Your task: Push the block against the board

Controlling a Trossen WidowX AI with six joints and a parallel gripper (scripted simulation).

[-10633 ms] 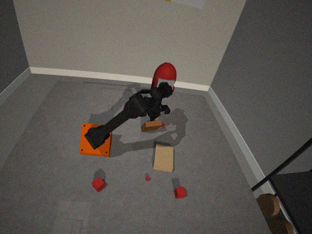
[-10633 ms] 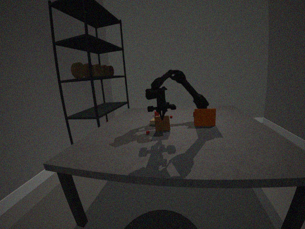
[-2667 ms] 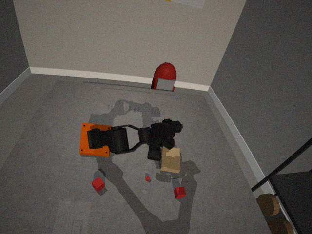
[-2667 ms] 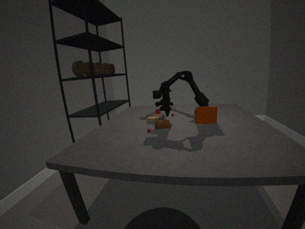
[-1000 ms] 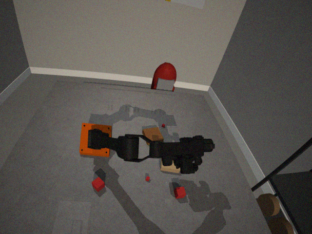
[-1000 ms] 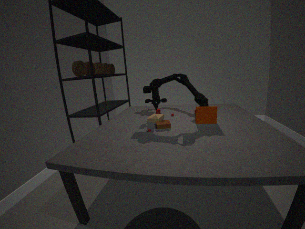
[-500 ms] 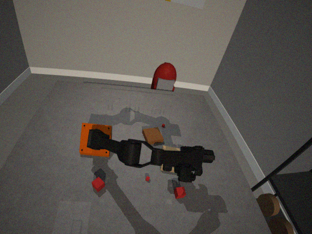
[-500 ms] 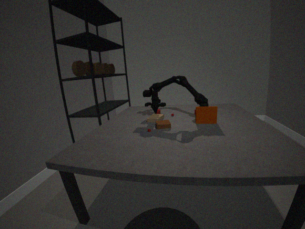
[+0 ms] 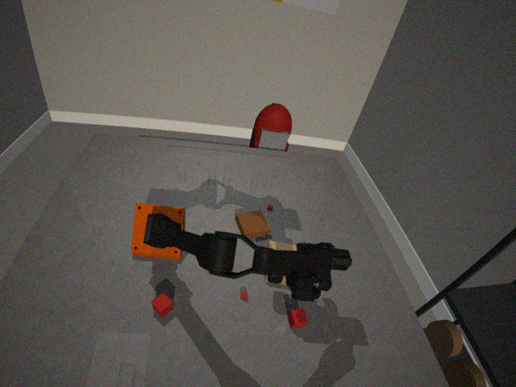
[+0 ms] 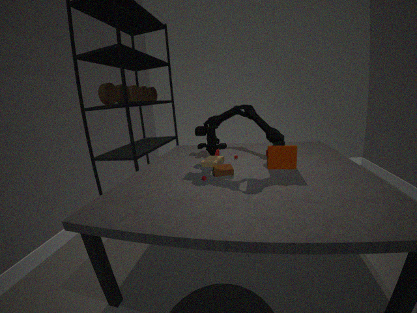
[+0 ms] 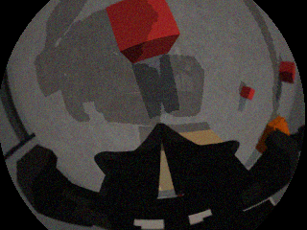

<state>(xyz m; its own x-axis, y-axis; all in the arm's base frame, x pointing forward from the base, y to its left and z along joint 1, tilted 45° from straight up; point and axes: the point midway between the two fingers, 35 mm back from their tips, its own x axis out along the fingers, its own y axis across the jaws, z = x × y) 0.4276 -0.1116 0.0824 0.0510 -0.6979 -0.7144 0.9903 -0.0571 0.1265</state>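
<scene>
The brown square block [image 9: 252, 223] [image 10: 223, 170] lies flat on the table. The light tan board [image 9: 281, 246] [image 10: 210, 163] [image 11: 205, 137] lies beside it, at an angle to it, partly under the arm in the top view. Their near corners are close; whether they touch is hidden. My gripper [image 10: 211, 154] [image 11: 160, 126] is shut and empty, pointing down at the board's far side as seen in the exterior view. The fingers cover much of the board in the wrist view, and a strip of tan shows between their lower parts. Fingertip height and contact are unclear.
A red cube [image 9: 297, 318] [image 11: 143, 26] stands near the hand. Another red cube [image 9: 162, 304] [image 11: 287, 72] is farther off. Small red cubes [image 9: 243, 295] [image 9: 270, 207] lie on either side of the parts. The arm's base sits at an orange box [image 9: 140, 233] [image 10: 282, 157].
</scene>
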